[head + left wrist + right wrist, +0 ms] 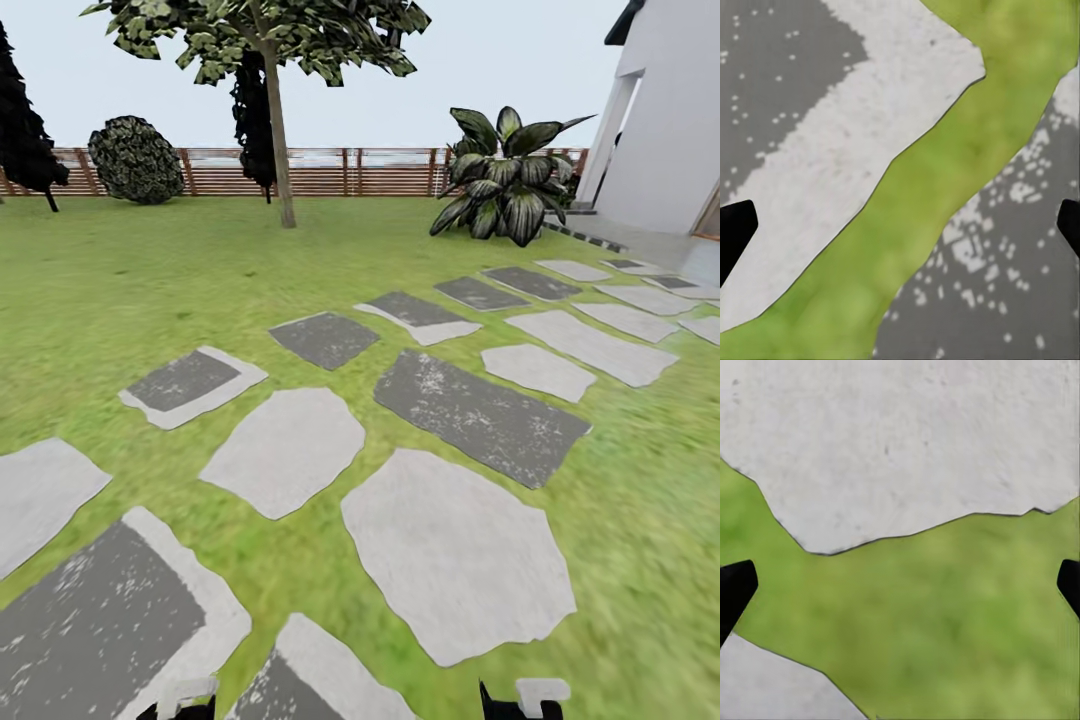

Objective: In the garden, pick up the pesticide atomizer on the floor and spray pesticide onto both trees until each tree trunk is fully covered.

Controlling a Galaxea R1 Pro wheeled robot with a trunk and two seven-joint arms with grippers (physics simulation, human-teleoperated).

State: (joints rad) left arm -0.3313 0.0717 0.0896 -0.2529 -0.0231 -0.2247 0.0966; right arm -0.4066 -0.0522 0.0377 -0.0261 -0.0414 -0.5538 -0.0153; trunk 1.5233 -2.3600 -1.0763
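Note:
The pesticide atomizer is out of view. Across the lawn, a tree [270, 40] with a bare grey-brown trunk [281, 160] and a leafy crown stands before the fence. My left gripper [900, 225] hangs open over a strip of grass between two paving stones, its dark fingertips [733, 232] far apart and nothing between them. My right gripper [900, 585] is open too, above grass at the edge of a pale stone. The tops of both grippers peek in at the lower edge of the head view, left [182, 698] and right [522, 696].
Grey and dark stepping stones [460, 550] run across the lawn toward a white house [665, 120] at the right. A brown slat fence [330, 172] closes the far side. A broad-leafed plant [505, 180], a round bush [135, 160] and dark conifers [25, 130] stand along it.

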